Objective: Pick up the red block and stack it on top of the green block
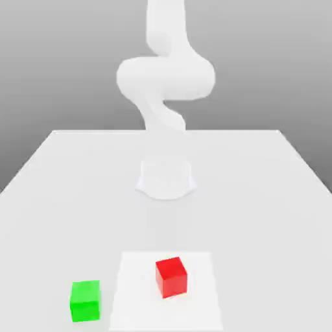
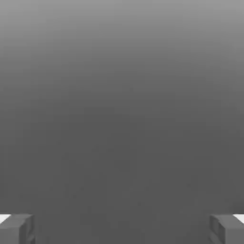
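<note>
Bright red cube (image 1: 171, 277) sits right of the bright green cube (image 1: 85, 301); with our tool (image 2: 122, 231) spread wide, we judge grasping and stacking remain.

Pale tabletop (image 1: 84, 211) noted as broad and smooth, far edge seen straight, sides seen slanting, brighter white rectangular patch (image 1: 136, 318) observed on its near part, plain grey backdrop (image 1: 58, 65) recorded beyond, darker toward the tabletop's far edge

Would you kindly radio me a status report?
Gripper open, empty. Matte red cube on white square; matte green cube beside that square, nothing on top. Nothing seen between cubes.
</note>
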